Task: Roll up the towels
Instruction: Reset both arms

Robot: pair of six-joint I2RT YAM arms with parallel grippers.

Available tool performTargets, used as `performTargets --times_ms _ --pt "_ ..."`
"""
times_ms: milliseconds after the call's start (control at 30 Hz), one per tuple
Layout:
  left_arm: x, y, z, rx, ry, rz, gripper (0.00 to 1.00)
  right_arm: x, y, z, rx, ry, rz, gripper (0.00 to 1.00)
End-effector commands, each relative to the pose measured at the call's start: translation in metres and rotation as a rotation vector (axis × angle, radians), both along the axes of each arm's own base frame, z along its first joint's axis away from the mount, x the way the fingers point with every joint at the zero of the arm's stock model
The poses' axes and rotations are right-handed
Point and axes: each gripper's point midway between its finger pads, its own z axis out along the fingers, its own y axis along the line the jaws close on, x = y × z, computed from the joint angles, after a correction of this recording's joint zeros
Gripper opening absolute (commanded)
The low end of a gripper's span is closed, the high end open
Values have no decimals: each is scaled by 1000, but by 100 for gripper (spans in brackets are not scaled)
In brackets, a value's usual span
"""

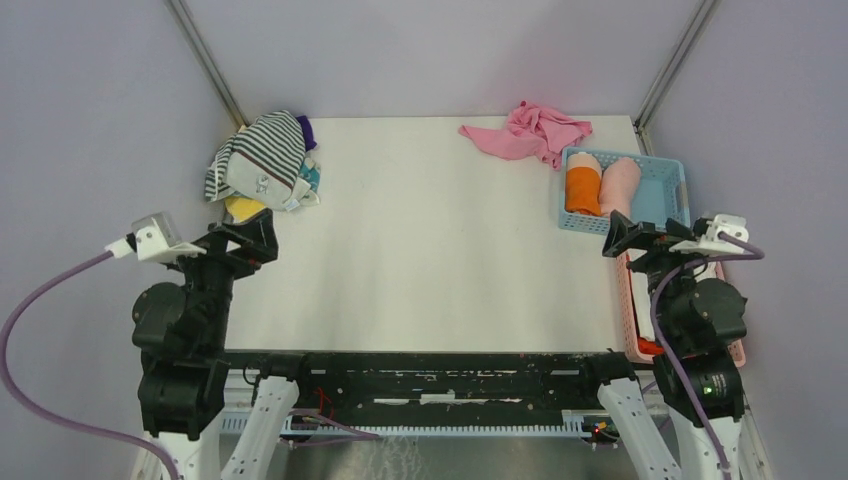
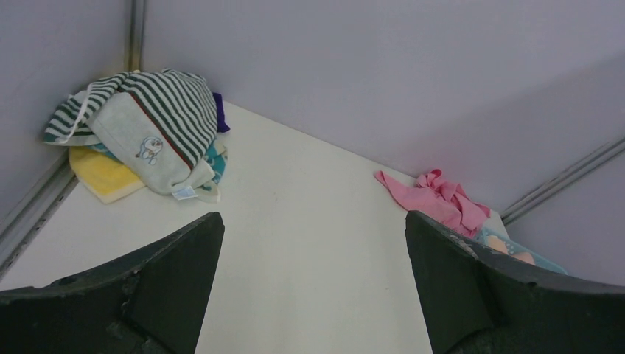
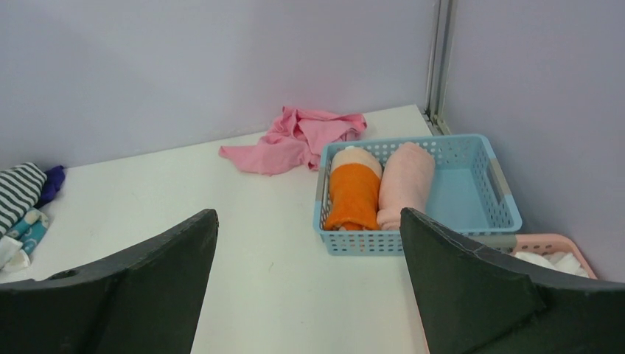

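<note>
While both arms sit at the near edge of the surface (image 1: 420, 240), the left claw (image 2: 313, 221) is seen with its fingers spread wide apart and nothing between them. The right claw (image 3: 308, 215) is likewise held wide apart and empty.

Ahead of the right claw and a little to its right, a blue basket (image 3: 508, 214) is set on the surface. Two rolled towels are laid in it side by side, touching: the orange towel (image 3: 352, 193) on the side nearer the claw's centre line, the pale pink towel (image 3: 407, 181) to the right of it. Neither roll is touched by a claw.

Farther ahead of the right claw, beyond the basket, a crumpled pink cloth (image 3: 298, 136) is spread loose on the surface. To the right of this claw, a pink basket (image 3: 549, 247) is partly seen.

Ahead of the left claw and to its left, a heap topped by a striped cloth (image 2: 158, 118) is piled in the far corner, with a yellow cloth (image 2: 107, 175) under it.
</note>
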Motion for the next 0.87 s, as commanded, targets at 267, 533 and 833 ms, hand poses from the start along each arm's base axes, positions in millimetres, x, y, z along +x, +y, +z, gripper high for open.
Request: performTargets --times_ms 267,533,833 --pt "24 12 -93 74 162 72 99 3 -6 -71 1 104 -51 100" --pt "44 1 -104 110 154 34 99 10 -11 -82 -24 144 -81 100" --pt "48 -7 -110 118 155 -3 100 14 -9 -86 -31 166 -79 100"
